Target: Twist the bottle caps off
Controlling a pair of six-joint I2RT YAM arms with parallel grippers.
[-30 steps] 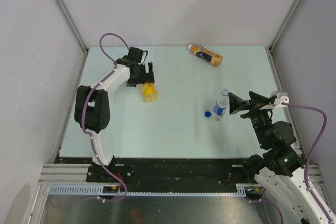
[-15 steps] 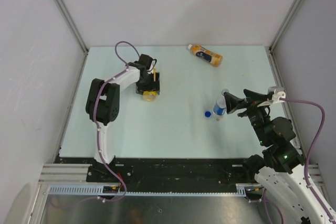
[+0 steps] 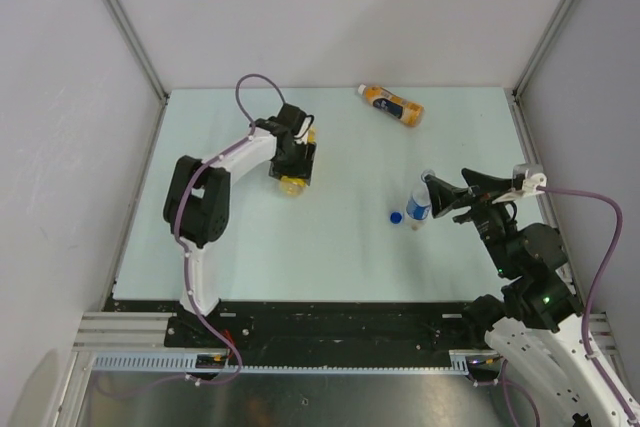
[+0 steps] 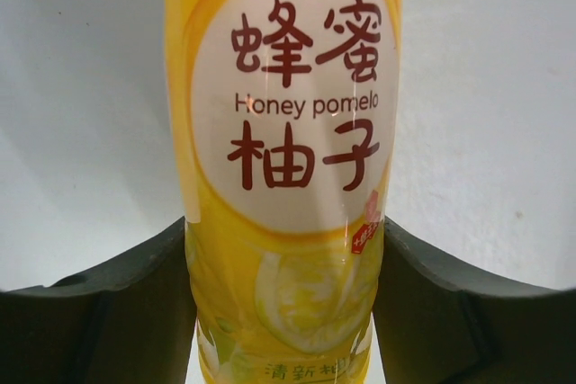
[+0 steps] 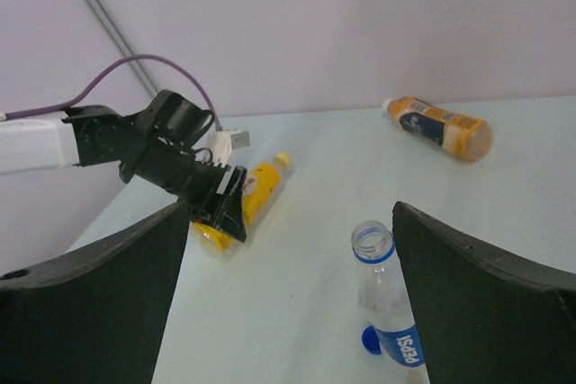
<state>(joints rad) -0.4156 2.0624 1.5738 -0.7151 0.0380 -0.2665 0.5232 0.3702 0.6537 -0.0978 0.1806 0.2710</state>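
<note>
A yellow bottle point(image 3: 290, 184) lies on the table, its label point(image 4: 288, 105) filling the left wrist view. My left gripper point(image 4: 285, 233) is shut on its body, one finger pressed against each side. Its yellow cap point(image 5: 283, 158) is on and points away from the gripper. A clear Pepsi bottle point(image 3: 420, 203) stands upright with its mouth open point(image 5: 372, 239), and the blue cap point(image 3: 396, 216) lies on the table beside it. My right gripper point(image 3: 446, 191) hangs open just right of that bottle, holding nothing. An orange bottle point(image 3: 393, 105) lies at the back with its white cap point(image 5: 388, 104) on.
White walls with metal corner posts point(image 3: 125, 22) close in the pale table point(image 3: 340, 257) on three sides. The left arm's purple cable point(image 3: 250, 82) loops above the yellow bottle. A black rail point(image 3: 330, 322) runs along the near edge.
My left gripper swung right over the yellow bottle, lined up with it and closed on its body. The right arm and the other bottles stayed put.
</note>
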